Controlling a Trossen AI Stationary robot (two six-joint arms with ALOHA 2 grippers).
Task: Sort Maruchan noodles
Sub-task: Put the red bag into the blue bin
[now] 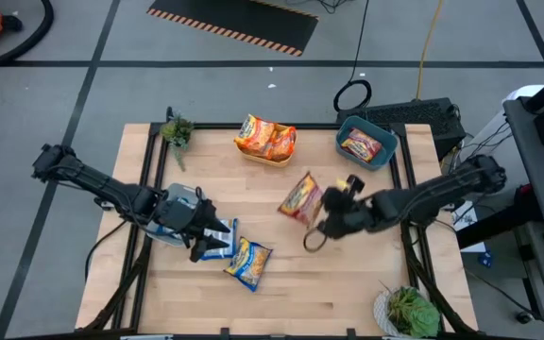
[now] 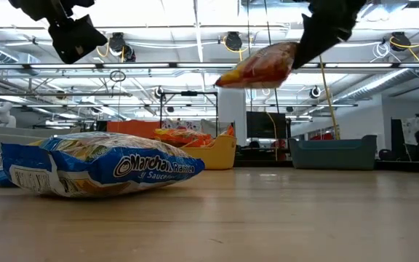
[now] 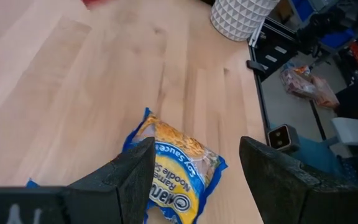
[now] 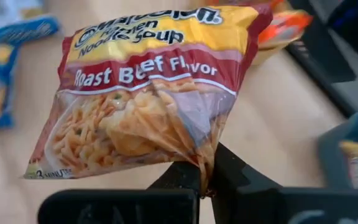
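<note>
My right gripper (image 1: 321,215) is shut on a red-brown Roast Beef packet (image 1: 300,198) above the table's middle, and the packet (image 2: 260,65) is in the air. My left gripper (image 3: 194,168) is open and hovers well above a blue-and-yellow packet (image 3: 179,165), which lies flat on the wood (image 1: 248,263). A second blue packet (image 1: 223,234) lies beside it, partly under the gripper. Orange packets (image 1: 265,137) lie in the yellow bin (image 1: 274,159). One red-brown packet (image 1: 360,145) lies in the teal bin (image 1: 385,149). My right gripper pinches the Roast Beef packet by one corner of its sealed edge (image 4: 202,163) between the two fingertips. The fingers come from the table's right side, slanting down. The packet is lifted clear and sticks out from the fingers toward the table's left, slightly tilted.
A grey bin (image 1: 163,231) sits under my left arm near the table's left edge. A small plant (image 1: 178,130) stands at the far left corner. A plant in a white pot (image 1: 409,312) stands at the near right corner. Bare wood (image 1: 329,283) lies along the near side.
</note>
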